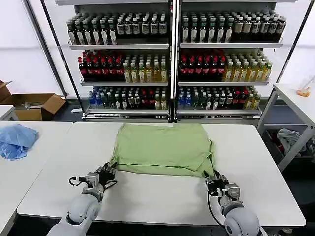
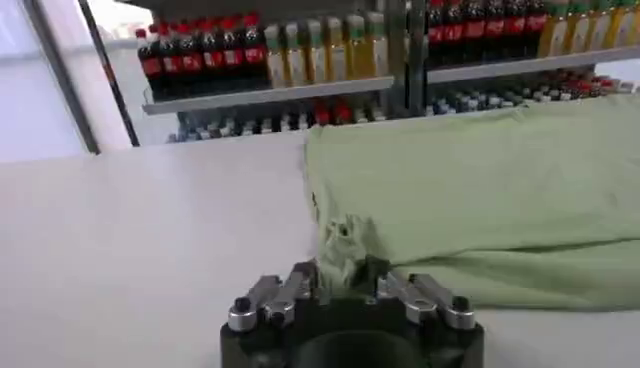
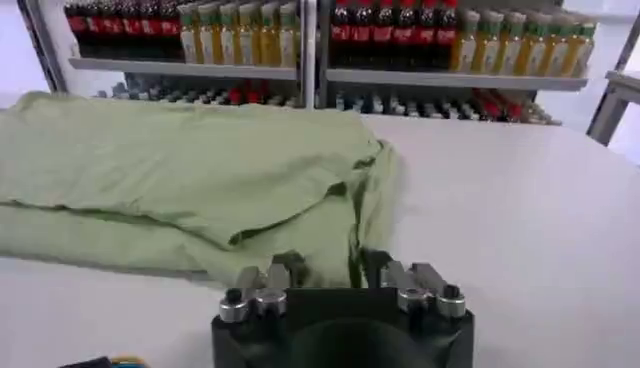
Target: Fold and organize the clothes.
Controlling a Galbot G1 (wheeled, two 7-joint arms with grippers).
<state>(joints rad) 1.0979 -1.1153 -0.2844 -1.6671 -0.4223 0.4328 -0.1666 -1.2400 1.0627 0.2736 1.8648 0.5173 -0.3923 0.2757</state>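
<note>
The light green shirt (image 1: 160,149) lies flat in the middle of the white table (image 1: 266,162), folded into a rough rectangle with its far edge near the table's back edge. No buttons or printed patch can be made out on the side that faces up.

The left gripper (image 1: 105,173) sits at the near left corner of the shirt. In the left wrist view, the left gripper (image 2: 346,283) has its fingers drawn close around a small puckered bunch of green cloth, so it is pinching that corner. The fingertips themselves are buried in the fabric and cannot be made out.

The right gripper (image 1: 215,178) is at the near right corner, where the cloth bunches into loose folds. In the right wrist view, the right gripper (image 3: 328,268) has the shirt's edge running down between its two fingers, which stand close together on the fabric. The actual contact point is hidden behind the gripper body.

Both arms are cut off at the bottom of the head view, showing only their rounded wrists.

A light blue cloth (image 1: 15,139) lies crumpled on the neighbouring table at the left, well apart from the shirt. Behind the table stand shelves of bottles (image 1: 172,64), and an open cardboard box (image 1: 34,105) sits on the floor at the left.
</note>
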